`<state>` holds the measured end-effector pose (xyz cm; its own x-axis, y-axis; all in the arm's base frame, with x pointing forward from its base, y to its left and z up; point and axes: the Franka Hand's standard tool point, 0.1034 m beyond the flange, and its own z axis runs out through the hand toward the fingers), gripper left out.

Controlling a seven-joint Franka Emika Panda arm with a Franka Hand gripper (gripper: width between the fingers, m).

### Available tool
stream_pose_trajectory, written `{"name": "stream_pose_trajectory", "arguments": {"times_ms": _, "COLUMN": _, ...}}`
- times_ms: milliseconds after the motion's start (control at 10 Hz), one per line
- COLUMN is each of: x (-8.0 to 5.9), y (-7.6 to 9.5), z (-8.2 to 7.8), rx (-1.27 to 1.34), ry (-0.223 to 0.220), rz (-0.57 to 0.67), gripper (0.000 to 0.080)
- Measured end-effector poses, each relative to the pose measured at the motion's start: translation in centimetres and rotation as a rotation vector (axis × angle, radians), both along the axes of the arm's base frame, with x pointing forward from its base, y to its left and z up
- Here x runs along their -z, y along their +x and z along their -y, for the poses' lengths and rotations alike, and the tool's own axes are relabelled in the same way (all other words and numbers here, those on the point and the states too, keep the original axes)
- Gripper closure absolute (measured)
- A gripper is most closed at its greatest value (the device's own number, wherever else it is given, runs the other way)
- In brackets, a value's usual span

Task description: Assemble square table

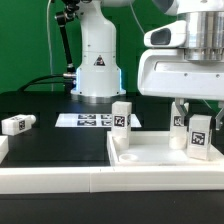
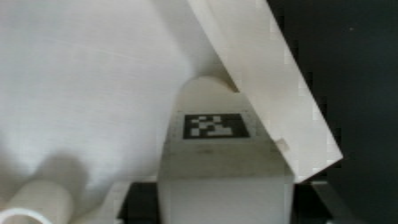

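Marker board (image 1: pixel 88 120) flat on black table (image 1: pixel 60 146)

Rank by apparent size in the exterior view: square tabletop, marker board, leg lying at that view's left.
1. square tabletop
2. marker board
3. lying leg
The tabletop is nearest the camera, yet the order looks safe.

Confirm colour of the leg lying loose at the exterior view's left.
White leg with a black-and-white tag; clearest in the exterior view.
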<state>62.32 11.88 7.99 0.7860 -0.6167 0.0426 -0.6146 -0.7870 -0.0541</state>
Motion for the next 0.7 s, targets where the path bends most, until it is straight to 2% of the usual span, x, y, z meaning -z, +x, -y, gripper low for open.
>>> {"name": "stream_pose_trajectory", "arguments": {"times_ms": 500, "x": 0.02, "y": 0.13, "z": 0.13, "rx": 0.417, "ry": 0.033, "rz": 0.001, "gripper": 0.0509}}
{"name": "stream_pose_trajectory", "arguments": {"times_ms": 700, "x": 0.04, "y": 0.12, "z": 0.11, "rx": 0.502, "ry": 0.039, "rz": -0.001, "gripper": 0.0509}}
